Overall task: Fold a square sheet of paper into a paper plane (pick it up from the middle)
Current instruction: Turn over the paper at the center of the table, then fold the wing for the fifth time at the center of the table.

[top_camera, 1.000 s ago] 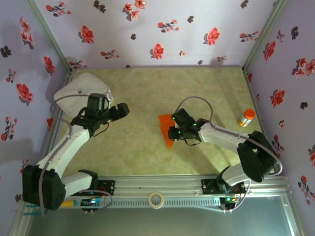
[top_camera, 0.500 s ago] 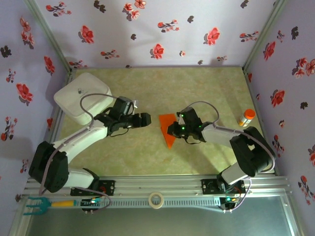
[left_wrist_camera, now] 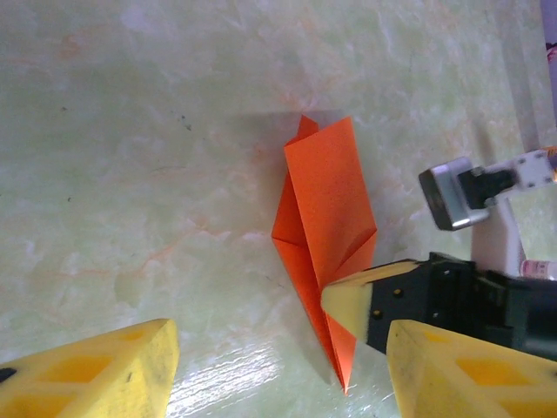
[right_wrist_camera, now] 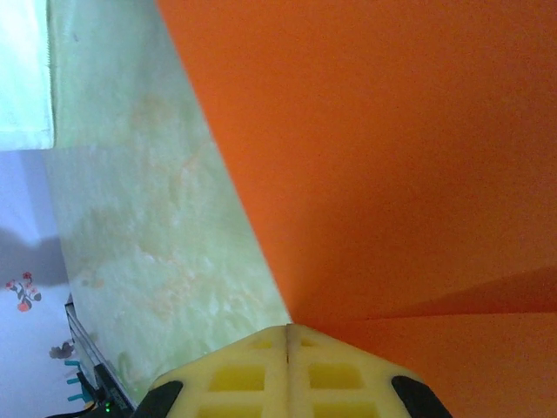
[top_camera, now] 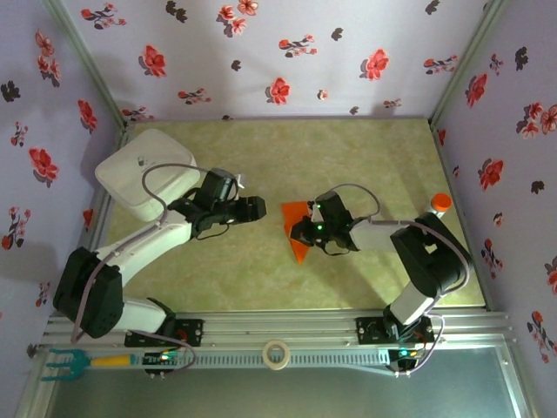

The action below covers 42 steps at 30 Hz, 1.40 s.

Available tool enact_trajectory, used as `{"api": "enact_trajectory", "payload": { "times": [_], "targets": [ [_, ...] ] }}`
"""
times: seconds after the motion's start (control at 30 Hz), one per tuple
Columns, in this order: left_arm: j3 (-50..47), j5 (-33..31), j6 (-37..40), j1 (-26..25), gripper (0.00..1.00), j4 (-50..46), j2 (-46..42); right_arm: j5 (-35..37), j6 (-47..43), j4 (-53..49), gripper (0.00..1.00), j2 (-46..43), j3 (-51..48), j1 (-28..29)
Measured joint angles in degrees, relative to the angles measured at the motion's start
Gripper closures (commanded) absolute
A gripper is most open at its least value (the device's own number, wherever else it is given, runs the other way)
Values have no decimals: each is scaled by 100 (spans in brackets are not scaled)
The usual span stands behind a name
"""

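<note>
The square sheet of paper [top_camera: 296, 222], bright orange and folded into a pointed wedge, lies at the middle of the table. In the left wrist view the paper [left_wrist_camera: 324, 200] points toward the near edge. My right gripper [top_camera: 301, 233] is shut at its right edge, and the right gripper's pale tip [left_wrist_camera: 346, 305] sits on the wedge. From the right wrist the paper [right_wrist_camera: 392, 157] runs into the seam of the closed right gripper [right_wrist_camera: 288, 335]. My left gripper [top_camera: 256, 210] hovers open a short way left of the sheet, its yellow fingers [left_wrist_camera: 96, 374] wide apart.
A white box [top_camera: 139, 174] stands at the table's back left. A small orange-capped bottle [top_camera: 438, 205] stands by the right wall. A tape roll [top_camera: 277, 354] and a teal fork-like tool [top_camera: 61, 364] lie on the front rail.
My left arm swung right from beside the white box toward the paper, its jaws narrowing a little. My right gripper closed at the paper's edge.
</note>
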Motion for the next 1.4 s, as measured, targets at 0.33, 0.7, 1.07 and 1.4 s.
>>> {"api": "enact_trajectory", "payload": {
  "times": [0.33, 0.7, 1.07, 1.4],
  "targets": [
    [0, 413, -214, -2, 50, 407, 396, -52, 798, 1097, 93, 372, -483, -4],
    [2, 597, -487, 0, 58, 632, 669, 1193, 3176, 3101, 90, 610, -1047, 455],
    [1014, 754, -503, -129, 59, 516, 1351, 1840, 2535, 1239, 75, -1475, -1119, 2],
    [2039, 1106, -487, -647, 68, 332, 2704, 2149, 1088, -1257, 70, -2898, -1117, -1145]
  ]
}}
